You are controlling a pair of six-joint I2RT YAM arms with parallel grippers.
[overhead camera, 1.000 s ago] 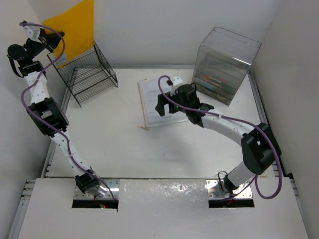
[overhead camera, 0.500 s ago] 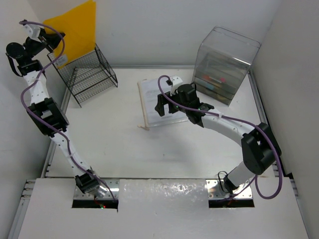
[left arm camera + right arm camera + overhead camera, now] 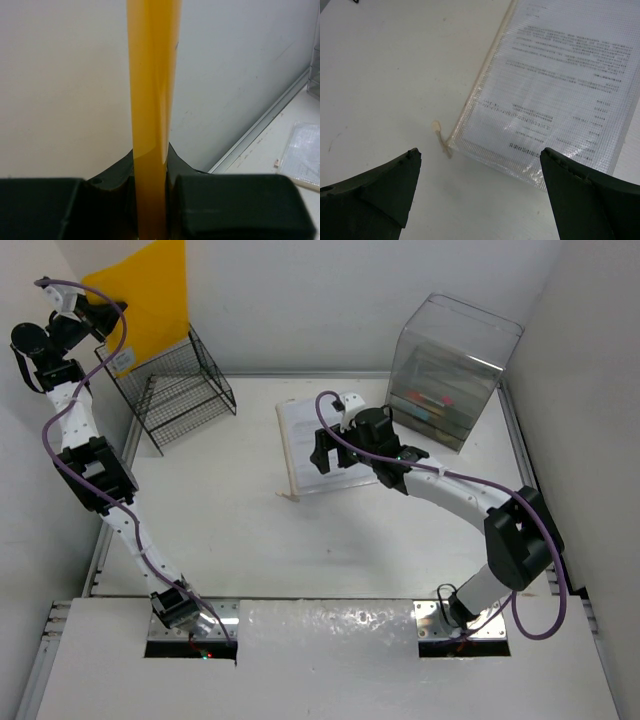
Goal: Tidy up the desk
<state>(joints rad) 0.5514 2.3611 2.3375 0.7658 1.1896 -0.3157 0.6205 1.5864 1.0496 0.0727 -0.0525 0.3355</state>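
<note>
White desk surface [image 3: 235, 525], flat and rectangular.
Thin silver rails edge its left, far and right sides; the top is matte white with a few faint scuff marks, lying level and enclosed by pale walls on three sides.

This is a robotics lab test cell set up as an office desk. Two cabled robot arms, the left arm [image 3: 95, 475] and the right arm [image 3: 460, 500], are bolted at the near edge of a white desk [image 3: 230, 530], which is edged with silver rails [image 3: 280, 374] and boxed in by plain white walls [image 3: 320, 300]. The office side shows in the props: a black wire rack [image 3: 175, 390], a clear plastic drawer box [image 3: 452, 370] with small coloured items inside, a mesh document pouch [image 3: 300, 445] holding printed sheets, and a yellow folder [image 3: 150, 290].
</note>
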